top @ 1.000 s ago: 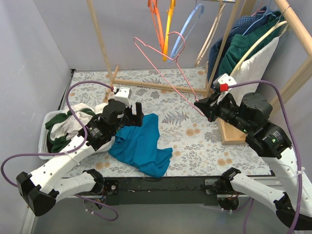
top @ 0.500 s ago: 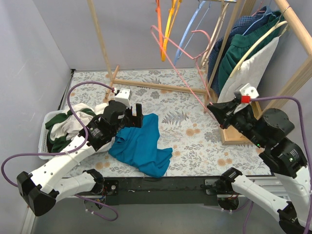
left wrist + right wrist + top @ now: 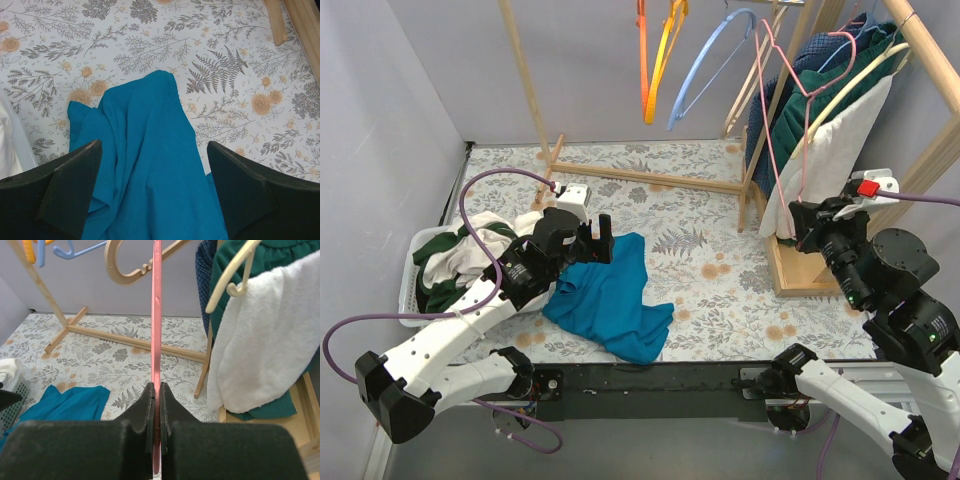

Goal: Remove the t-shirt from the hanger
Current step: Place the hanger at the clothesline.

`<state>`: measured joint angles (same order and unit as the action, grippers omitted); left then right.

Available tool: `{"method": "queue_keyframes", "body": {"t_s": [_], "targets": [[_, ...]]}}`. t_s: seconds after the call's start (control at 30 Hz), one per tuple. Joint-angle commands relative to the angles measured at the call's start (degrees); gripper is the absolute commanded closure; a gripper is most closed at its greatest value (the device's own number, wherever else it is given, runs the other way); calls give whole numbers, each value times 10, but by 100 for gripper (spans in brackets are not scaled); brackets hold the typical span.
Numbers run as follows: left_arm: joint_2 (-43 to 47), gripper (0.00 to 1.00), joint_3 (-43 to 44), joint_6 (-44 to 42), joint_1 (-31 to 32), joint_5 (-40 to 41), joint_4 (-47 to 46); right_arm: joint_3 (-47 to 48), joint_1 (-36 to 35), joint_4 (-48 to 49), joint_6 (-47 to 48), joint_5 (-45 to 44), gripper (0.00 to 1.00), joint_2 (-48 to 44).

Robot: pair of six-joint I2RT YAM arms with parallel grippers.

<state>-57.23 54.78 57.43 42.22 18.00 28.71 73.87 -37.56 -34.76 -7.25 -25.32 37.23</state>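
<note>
The teal t-shirt (image 3: 610, 300) lies crumpled on the floral table, off the hanger; it also shows in the left wrist view (image 3: 145, 170) and the right wrist view (image 3: 65, 402). My left gripper (image 3: 596, 236) hovers open well above its upper edge, and the shirt lies below between the jaws (image 3: 152, 147). The bare pink wire hanger (image 3: 766, 110) stands nearly upright by the rack at the right. My right gripper (image 3: 800, 222) is shut on its lower wire, which is pinched between the jaws (image 3: 155, 386) while the pink hanger (image 3: 157, 315) rises straight above them.
A white basket (image 3: 408, 290) of white and green clothes sits at the left. The wooden rack (image 3: 528, 80) carries orange (image 3: 646, 60), blue (image 3: 705, 60) and wooden hangers. A white towel (image 3: 840, 140) and green and navy garments hang at the right, over the rack's base (image 3: 800, 282).
My right arm has swung the pink hanger from mid-table up and to the right, turning it upright beside the hanging clothes. The left arm and the t-shirt have stayed put.
</note>
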Motion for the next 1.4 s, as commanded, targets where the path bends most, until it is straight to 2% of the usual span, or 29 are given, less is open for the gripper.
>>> {"method": "queue_keyframes", "body": {"t_s": [0.0, 0.23, 0.47, 0.87, 1.13, 1.37], "targets": [[17, 14, -4, 0, 1, -1, 2, 47, -1, -31, -71, -92, 99, 15], [12, 14, -2, 3, 1, -5, 0, 130, -1, -53, -75, -94, 99, 70], [17, 14, -2, 4, 1, -5, 2, 170, -1, -47, -68, -97, 99, 140], [23, 14, -15, 4, 1, -2, 5, 137, -1, -26, -59, -182, 99, 163], [23, 14, -19, 8, 1, -8, 3, 141, -1, 57, 5, -197, 99, 186], [28, 14, -20, 13, 1, -15, 3, 161, 7, 115, 57, -192, 99, 271]]}}
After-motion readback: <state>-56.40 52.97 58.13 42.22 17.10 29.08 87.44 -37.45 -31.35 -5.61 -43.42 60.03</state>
